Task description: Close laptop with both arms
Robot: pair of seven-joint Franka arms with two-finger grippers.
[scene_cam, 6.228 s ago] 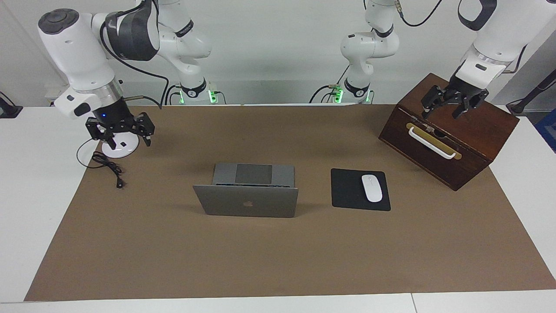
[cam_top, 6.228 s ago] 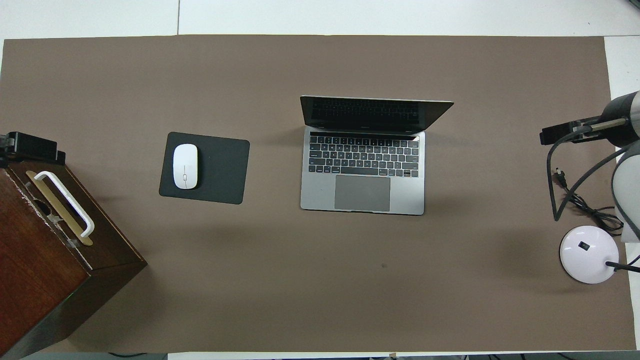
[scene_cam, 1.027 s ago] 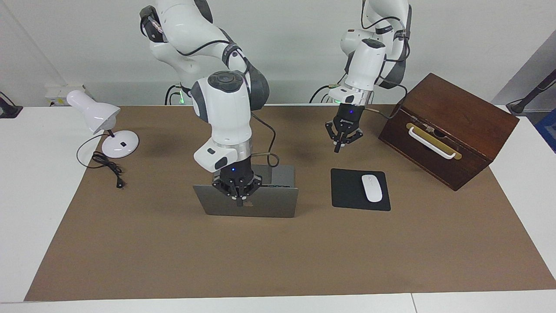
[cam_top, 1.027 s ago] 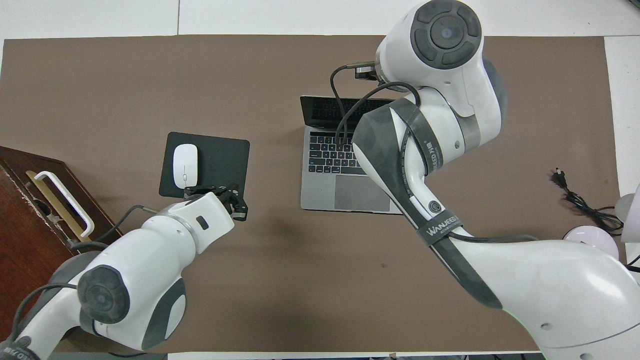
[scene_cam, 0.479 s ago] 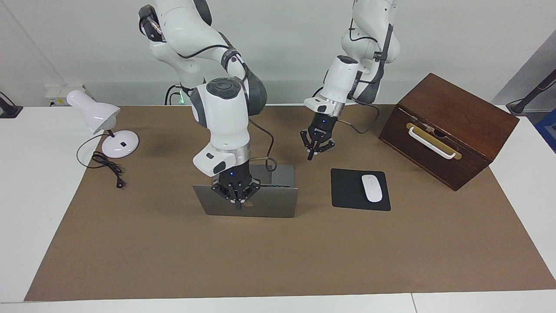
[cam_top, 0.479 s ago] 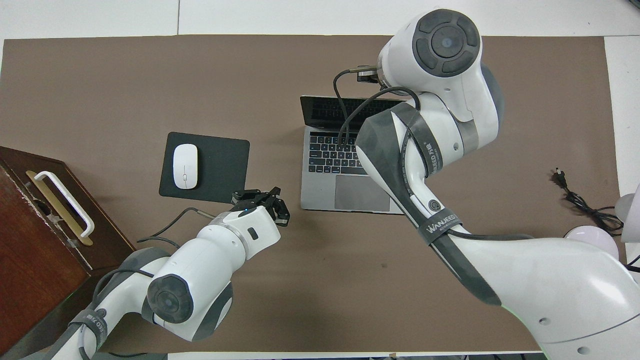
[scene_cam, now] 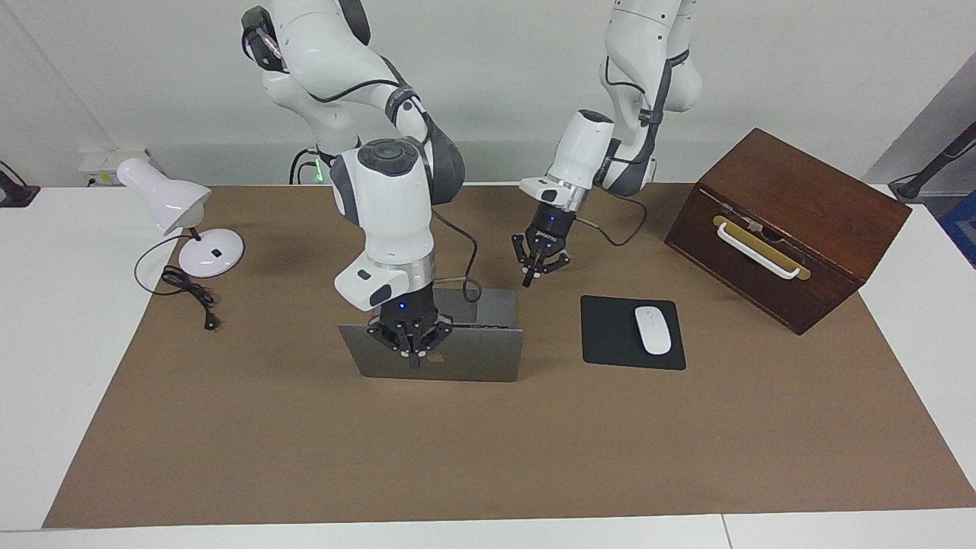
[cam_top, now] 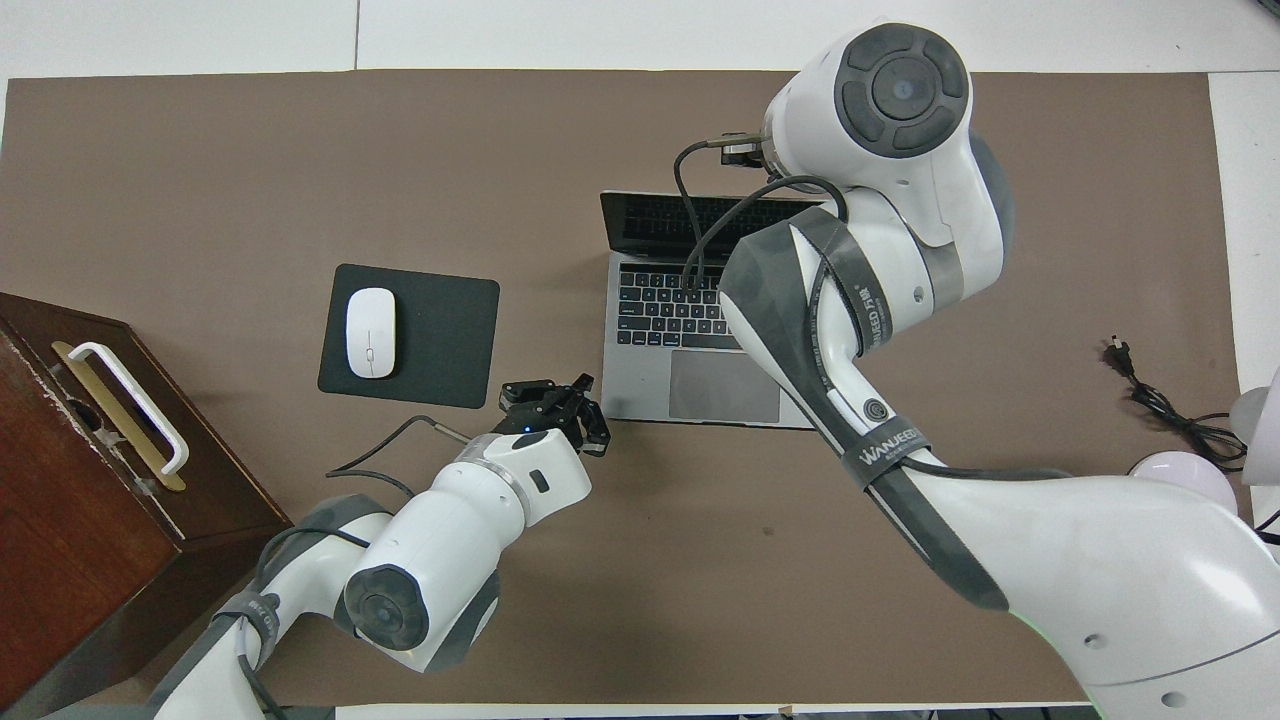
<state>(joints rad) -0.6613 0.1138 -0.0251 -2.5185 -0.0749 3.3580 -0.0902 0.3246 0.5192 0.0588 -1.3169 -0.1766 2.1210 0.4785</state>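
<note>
Left hand (scene_cam: 531,268) moved from mouse pad (scene_cam: 610,332) toward laptop (scene_cam: 457,357), now over worktop (scene_cam: 305,442) beside its corner, fingers shut, empty. Right hand (scene_cam: 412,343) at lid's top edge (grip unclear). Laptop open, mid-worktop.

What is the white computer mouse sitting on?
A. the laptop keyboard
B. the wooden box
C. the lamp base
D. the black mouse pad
D: the white mouse lies on the black mouse pad, beside the open laptop toward the left arm's end of the table, apart from the wooden box and the lamp.
</note>
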